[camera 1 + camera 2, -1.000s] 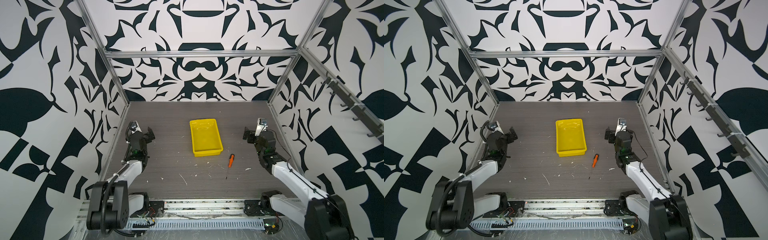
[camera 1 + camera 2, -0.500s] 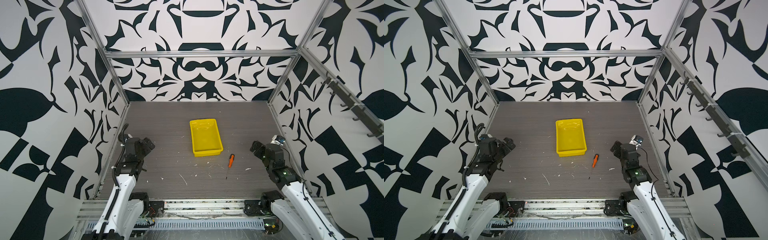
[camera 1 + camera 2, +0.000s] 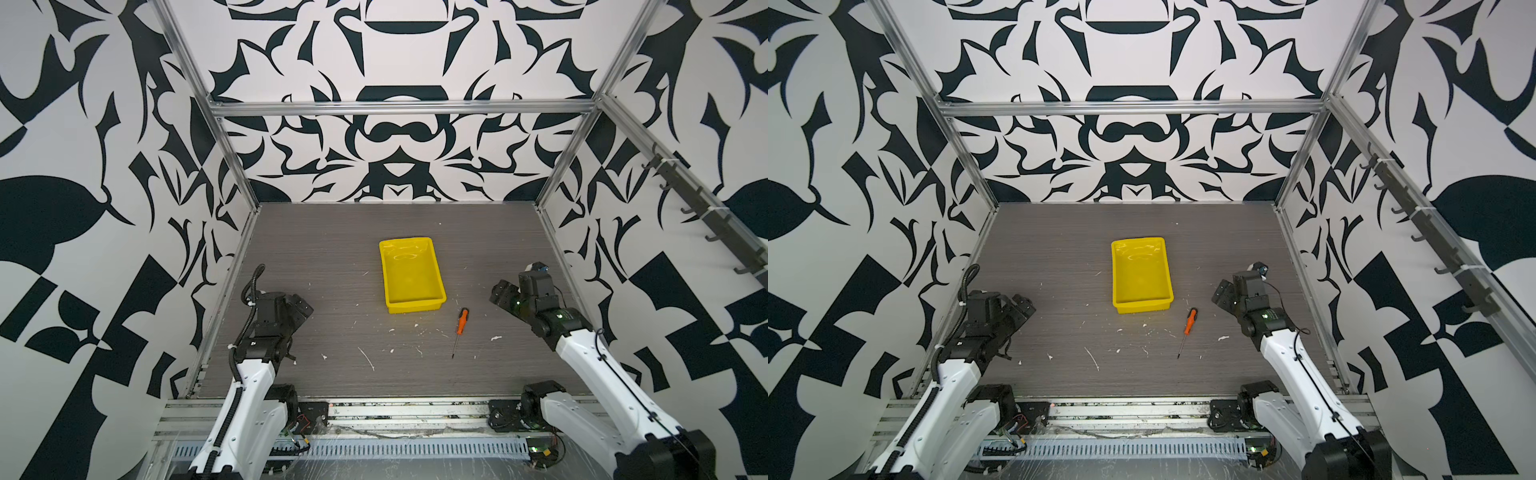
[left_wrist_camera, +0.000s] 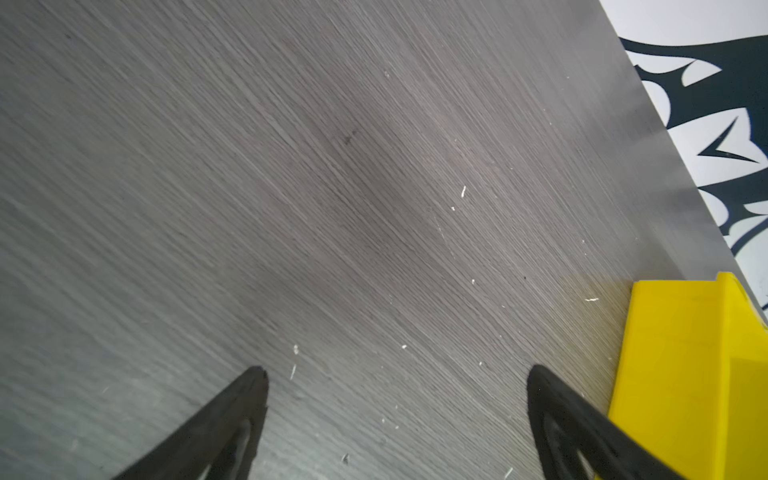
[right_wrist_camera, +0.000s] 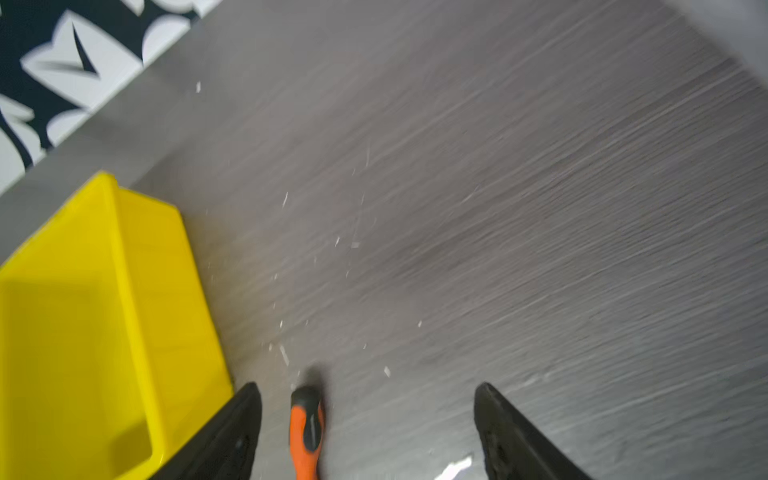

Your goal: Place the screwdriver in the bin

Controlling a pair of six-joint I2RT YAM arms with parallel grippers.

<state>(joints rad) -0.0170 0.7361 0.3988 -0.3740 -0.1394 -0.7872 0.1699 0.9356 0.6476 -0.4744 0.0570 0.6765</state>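
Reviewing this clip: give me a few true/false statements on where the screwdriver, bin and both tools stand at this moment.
1. The screwdriver lies inside the bin. False: it lies on the table, just outside the bin's near wall.
2. The right tool is shut on the screwdriver. False: its jaws stand apart and hold nothing.
3. The left tool is open and empty. True.
4. The screwdriver's handle end points toward the bin. True.

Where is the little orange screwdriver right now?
In both top views the screwdriver lies flat on the table, right of the middle, just off the near right corner of the yellow bin.
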